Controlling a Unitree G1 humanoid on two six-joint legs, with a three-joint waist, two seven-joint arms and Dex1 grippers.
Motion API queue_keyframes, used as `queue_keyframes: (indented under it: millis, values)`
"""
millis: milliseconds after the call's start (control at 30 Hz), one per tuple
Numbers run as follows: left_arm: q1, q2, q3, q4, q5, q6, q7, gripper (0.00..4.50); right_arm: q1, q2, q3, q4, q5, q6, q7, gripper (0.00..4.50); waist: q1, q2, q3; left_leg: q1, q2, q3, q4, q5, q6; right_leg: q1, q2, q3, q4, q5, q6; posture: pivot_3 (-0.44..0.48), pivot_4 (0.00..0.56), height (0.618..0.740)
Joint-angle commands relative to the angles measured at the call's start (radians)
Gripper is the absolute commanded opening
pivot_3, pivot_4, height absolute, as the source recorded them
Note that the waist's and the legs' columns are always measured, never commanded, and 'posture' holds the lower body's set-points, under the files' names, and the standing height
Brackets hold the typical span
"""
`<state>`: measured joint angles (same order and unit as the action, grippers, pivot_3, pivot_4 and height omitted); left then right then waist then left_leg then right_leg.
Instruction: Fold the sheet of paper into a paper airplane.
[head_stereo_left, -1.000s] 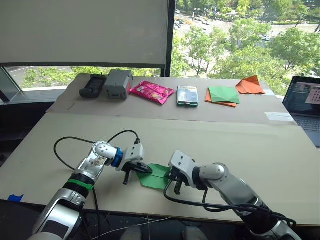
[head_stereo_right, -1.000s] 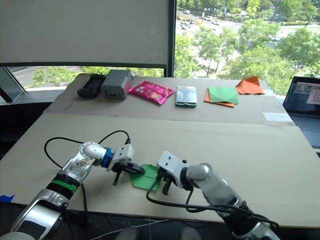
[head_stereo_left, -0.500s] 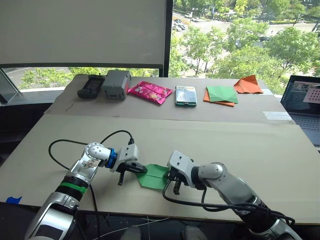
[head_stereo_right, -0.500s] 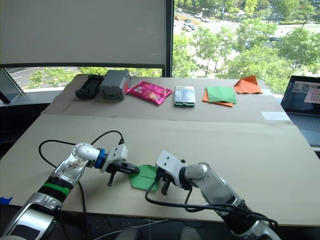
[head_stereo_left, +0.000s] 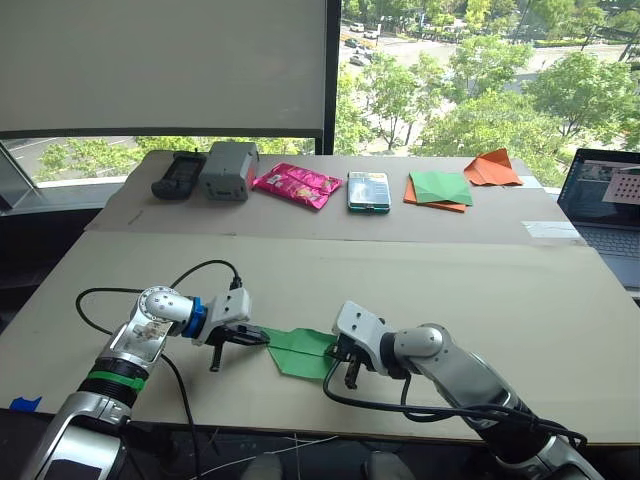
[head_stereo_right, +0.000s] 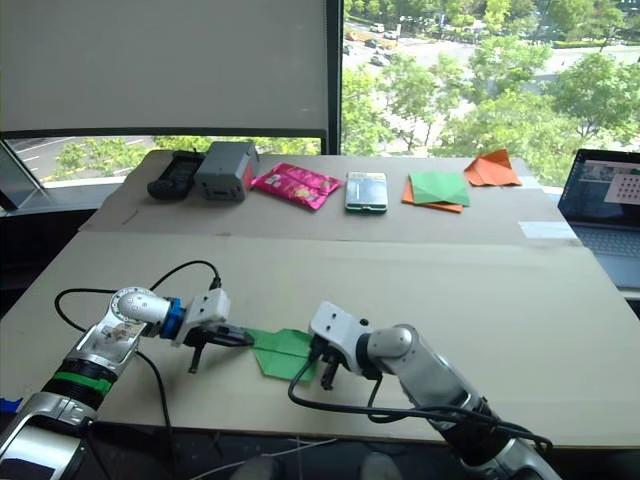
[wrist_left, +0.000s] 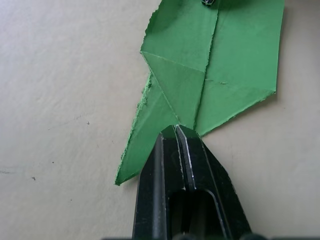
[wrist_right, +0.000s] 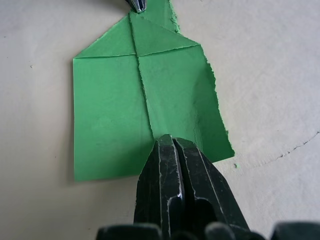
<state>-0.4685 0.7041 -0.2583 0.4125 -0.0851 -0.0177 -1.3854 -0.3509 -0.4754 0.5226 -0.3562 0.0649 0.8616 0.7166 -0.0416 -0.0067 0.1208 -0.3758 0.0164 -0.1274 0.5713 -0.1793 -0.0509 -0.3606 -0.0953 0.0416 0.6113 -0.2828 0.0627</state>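
Left gripper: fingers pressed together on the paper tip, now drawn farther left, stretching the point. Paper: flat on the table between both grippers. Right gripper: fingers pinched on the paper's opposite edge, unmoved. Nose likely lengthening.

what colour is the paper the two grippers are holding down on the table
Bright green, a sheet of paper with pale crease lines; the right wrist view shows it best.

The left tool has drawn leftward — the sheet of paper stretched longer.
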Motion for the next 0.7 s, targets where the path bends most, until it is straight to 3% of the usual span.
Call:
queue_keyframes:
  millis: [33,233,600,700]
  values:
    - [0.031,0.015,-0.024,0.063,0.050,0.023,0.012,0.00,0.026,-0.016,0.029,0.107,-0.018,0.067,-0.014,0.02,0.000,0.000,0.000,0.000,0.000,0.000,0.000,0.000,0.000,0.000,0.000,0.000,0.000,0.000,0.000,0.000,0.150,0.736]
    - [0.004,-0.013,0.032,0.034,-0.020,0.098,0.009,0.00,0.012,-0.002,0.016,0.111,-0.021,0.036,-0.022,0.02,0.000,0.001,0.000,-0.002,0.000,0.000,0.000,0.000,0.000,-0.003,0.000,0.000,0.000,0.000,0.000,0.000,0.150,0.736]
    - [0.086,0.039,0.165,-0.228,-0.198,0.332,0.008,0.00,0.026,0.029,-0.078,-0.070,0.016,0.001,-0.039,0.02,0.000,-0.007,0.014,-0.009,0.000,-0.001,-0.001,0.001,0.001,-0.010,0.003,0.000,0.002,0.001,0.001,0.000,0.150,0.736]
    - [0.117,0.057,0.212,-0.294,-0.240,0.376,0.029,0.00,0.035,0.043,-0.136,-0.157,0.059,-0.007,-0.042,0.93,0.001,-0.008,0.019,-0.010,0.000,-0.001,-0.001,0.001,0.001,-0.010,0.002,0.000,0.001,0.001,0.001,0.000,0.150,0.736]
